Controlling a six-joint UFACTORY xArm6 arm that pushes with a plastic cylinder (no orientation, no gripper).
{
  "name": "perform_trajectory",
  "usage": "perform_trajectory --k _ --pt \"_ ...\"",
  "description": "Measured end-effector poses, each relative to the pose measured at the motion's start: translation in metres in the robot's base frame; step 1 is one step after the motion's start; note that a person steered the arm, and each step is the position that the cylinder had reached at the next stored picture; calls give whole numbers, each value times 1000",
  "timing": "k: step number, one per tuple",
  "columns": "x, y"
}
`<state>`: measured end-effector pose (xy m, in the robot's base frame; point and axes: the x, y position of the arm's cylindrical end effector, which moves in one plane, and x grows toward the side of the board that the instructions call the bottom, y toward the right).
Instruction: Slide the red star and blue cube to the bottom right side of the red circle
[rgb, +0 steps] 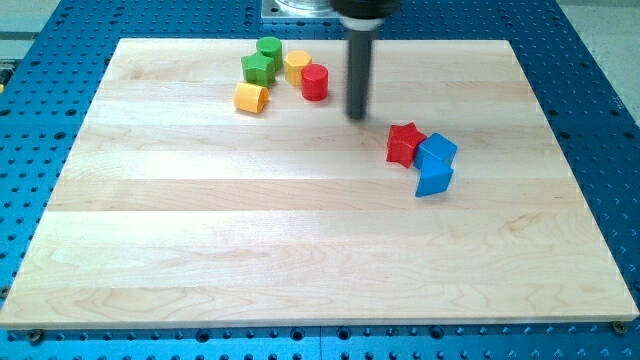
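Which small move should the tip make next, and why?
Probably my tip should go around the red star and blue cube to their lower right. They lie far right of and below the red circle, so pushing up-left from there brings them nearer.

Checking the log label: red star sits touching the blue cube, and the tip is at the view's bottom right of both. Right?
One thing is wrong: my tip is at the view's upper left of the red star and the blue cube, not bottom right. The camera view shows it. Star and cube do touch.
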<state>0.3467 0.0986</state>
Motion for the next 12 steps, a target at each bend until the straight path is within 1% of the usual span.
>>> perform_trajectory --k 1,2,3,5,6,7,8,9,10,11,12 --pt "14 123" --pt "68 138" --pt "100 79" --pt "72 -60" --pt "58 -76" --pt "49 -79" --pt "37 -78" --pt "39 -61" --pt "60 -76" --pt "91 -86" --pt "115 -152"
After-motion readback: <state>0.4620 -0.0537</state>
